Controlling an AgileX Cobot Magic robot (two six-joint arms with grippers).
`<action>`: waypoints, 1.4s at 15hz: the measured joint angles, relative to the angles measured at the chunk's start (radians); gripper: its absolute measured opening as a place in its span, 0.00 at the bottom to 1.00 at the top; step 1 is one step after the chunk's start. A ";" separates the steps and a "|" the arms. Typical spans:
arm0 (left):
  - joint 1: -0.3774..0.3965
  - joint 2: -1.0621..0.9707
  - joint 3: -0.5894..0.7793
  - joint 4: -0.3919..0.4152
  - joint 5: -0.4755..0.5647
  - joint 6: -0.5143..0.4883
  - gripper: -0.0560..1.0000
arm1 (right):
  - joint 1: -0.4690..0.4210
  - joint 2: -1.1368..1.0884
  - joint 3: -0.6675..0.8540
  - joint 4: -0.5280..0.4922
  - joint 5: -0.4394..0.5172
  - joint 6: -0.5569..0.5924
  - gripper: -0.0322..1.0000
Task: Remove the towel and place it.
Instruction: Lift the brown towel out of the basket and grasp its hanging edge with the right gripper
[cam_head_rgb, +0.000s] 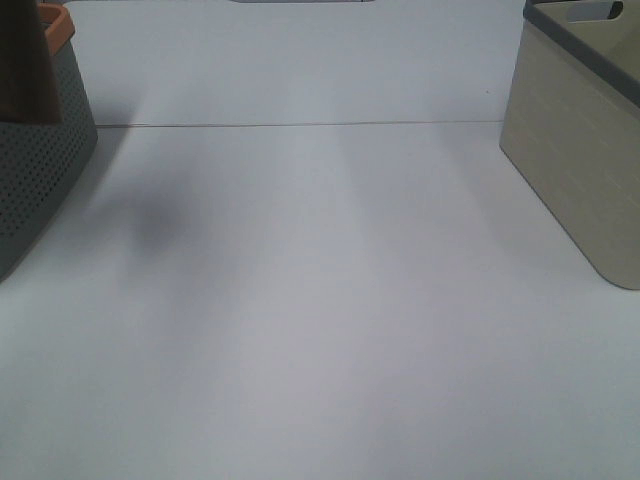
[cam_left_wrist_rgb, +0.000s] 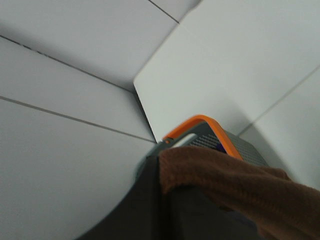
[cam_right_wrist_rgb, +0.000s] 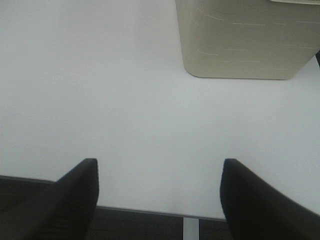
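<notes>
- Dark reddish-brown plush towel (cam_left_wrist_rgb: 225, 185): fuzzy nap and a thick rolled edge. It lies over the dark body of the left gripper (cam_left_wrist_rgb: 180, 215), just in front of the grey perforated plastic basket with an orange rim (cam_left_wrist_rgb: 220, 140).
- Exterior view: a brown strip of towel (cam_head_rgb: 20, 60) rises at that basket's rim, at 10 o'clock.
- Left jaws: only a dark part shows, but they are shut and pinch the cloth.
- Right gripper (cam_right_wrist_rgb: 159, 172): two black fingers spread wide, nothing between them.
- Count: one towel and two baskets, the grey one at 10 o'clock and a beige plastic basket with a grey rim (cam_head_rgb: 580, 170) at 2 o'clock.
- White table (cam_head_rgb: 320, 330): a wide open stretch from 12 to 6 o'clock between the baskets. The right gripper sits over a table edge, with dark floor beyond it.
</notes>
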 joint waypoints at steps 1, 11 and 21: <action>-0.029 0.048 0.000 0.037 0.045 -0.043 0.05 | 0.000 0.002 0.000 0.011 0.000 0.000 0.61; -0.101 0.266 -0.123 0.004 0.088 -0.113 0.05 | 0.000 0.409 -0.019 0.403 -0.283 -0.012 0.61; -0.101 0.386 -0.128 -0.065 0.089 -0.079 0.05 | 0.006 0.893 -0.021 1.023 -0.513 -0.809 0.61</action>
